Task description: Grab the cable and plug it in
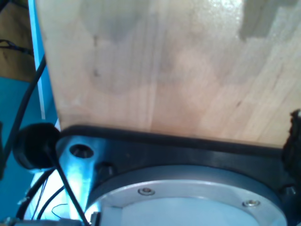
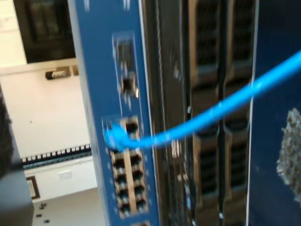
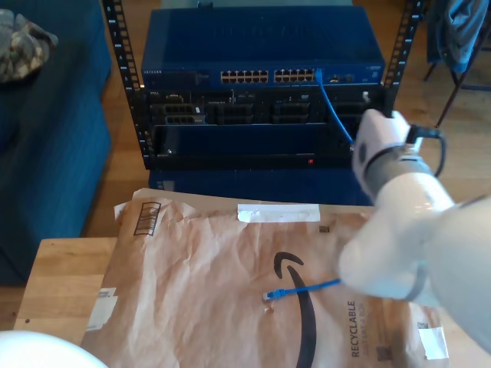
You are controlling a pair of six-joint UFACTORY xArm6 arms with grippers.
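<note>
A glossy white arm with grey joint bands, a black cable looping beside it.

My pale wooden worktop lies under a sheet of brown packing paper; beyond the worktop stands a black equipment rack on a wooden floor; beside the rack sits dark blue upholstered furniture.
</note>
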